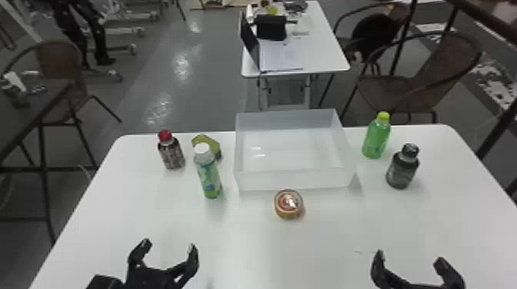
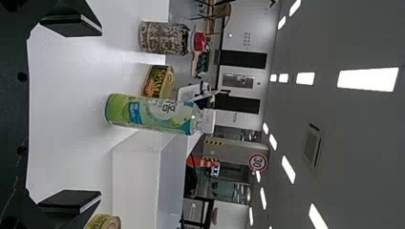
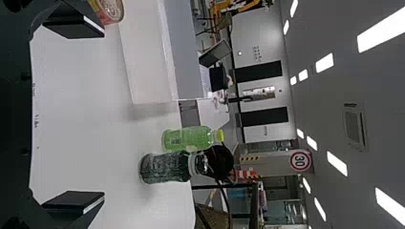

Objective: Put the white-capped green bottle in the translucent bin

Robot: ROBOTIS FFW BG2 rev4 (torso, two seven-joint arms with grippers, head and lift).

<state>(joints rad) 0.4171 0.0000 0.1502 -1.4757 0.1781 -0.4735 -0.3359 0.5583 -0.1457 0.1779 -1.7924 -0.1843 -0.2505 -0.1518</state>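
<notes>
Step in hand, as I judge it: pre-grasp, nothing picked up. The white-capped green bottle [image 1: 208,173] is upright on the table [image 1: 115,215], just off the L side of the translucent bin [image 1: 296,180], w/ the yellow tin [image 1: 207,144] close behind it & the red-capped bottle [image 1: 172,153] farther L. Next move: I'd use the L arm, as it's nearer. Run it fwd w/ fingers either side of the bottle's body, close, lift above the bin wall, go R & lower it in. Risk: overrunning could knock the tin behind; too low a carry could clip the rim.

Pose: L gripper [image 1: 169,246] is over the near L part of the table, aimed fwd & approx. level, fingers spread wide, nothing btwn them. In the L wrist view the bottle is well ahead, roughly centred btwn the fingers, so I'd expect little sideways correction. R gripper [image 1: 409,257] is parked nr the table's near R, also spread & empty, so I'd leave it there.
</notes>
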